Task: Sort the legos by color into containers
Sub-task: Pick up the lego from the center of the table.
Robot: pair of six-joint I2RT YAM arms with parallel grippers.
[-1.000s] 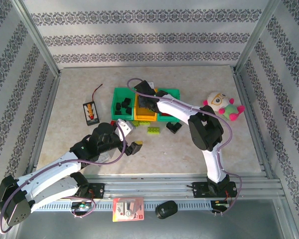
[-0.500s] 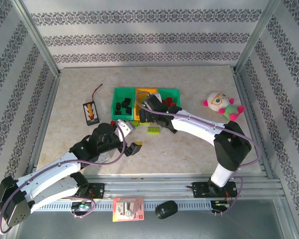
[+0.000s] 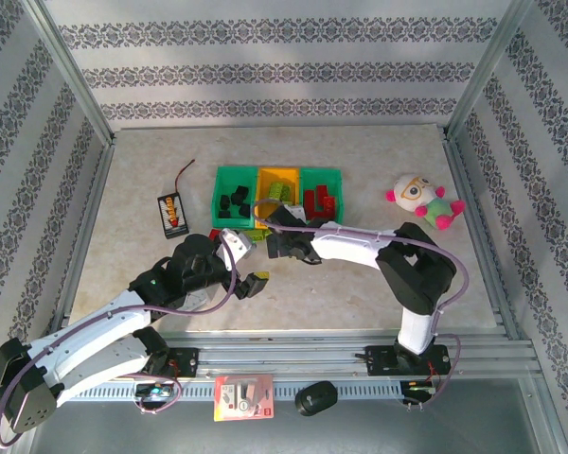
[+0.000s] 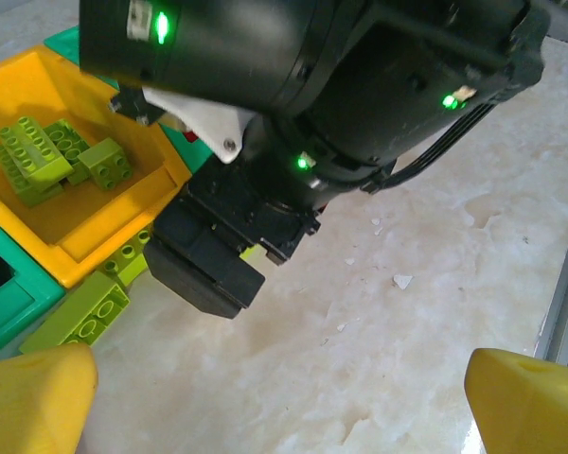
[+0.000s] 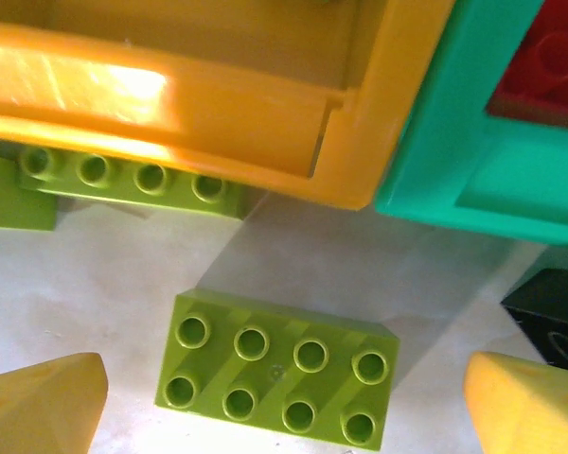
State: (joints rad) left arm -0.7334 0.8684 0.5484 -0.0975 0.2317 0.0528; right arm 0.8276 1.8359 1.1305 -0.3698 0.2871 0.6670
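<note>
Three bins stand in a row: a teal one [image 3: 231, 199] with black bricks, an orange one [image 3: 277, 186] with lime bricks [image 4: 47, 161], and a teal one [image 3: 323, 194] with red bricks [image 5: 549, 57]. My right gripper [image 5: 284, 409] is open just in front of the orange bin's corner [image 5: 218, 104], and a lime 2x4 brick [image 5: 276, 381] lies on the table between its yellow fingertips. A second lime brick [image 5: 123, 175] lies against the orange bin's wall. My left gripper [image 4: 279, 407] is open over bare table, looking at the right gripper [image 3: 282, 244].
A black brick [image 5: 554, 317] lies on the table right of the lime one. More lime bricks [image 4: 76, 312] lie in front of the orange bin. A black battery holder [image 3: 173, 213] with wires lies to the left, and a plush toy [image 3: 422, 200] to the right.
My right arm has pulled back from over the bins and come down in front of the orange bin, over the lime brick. The left arm has hardly moved.
</note>
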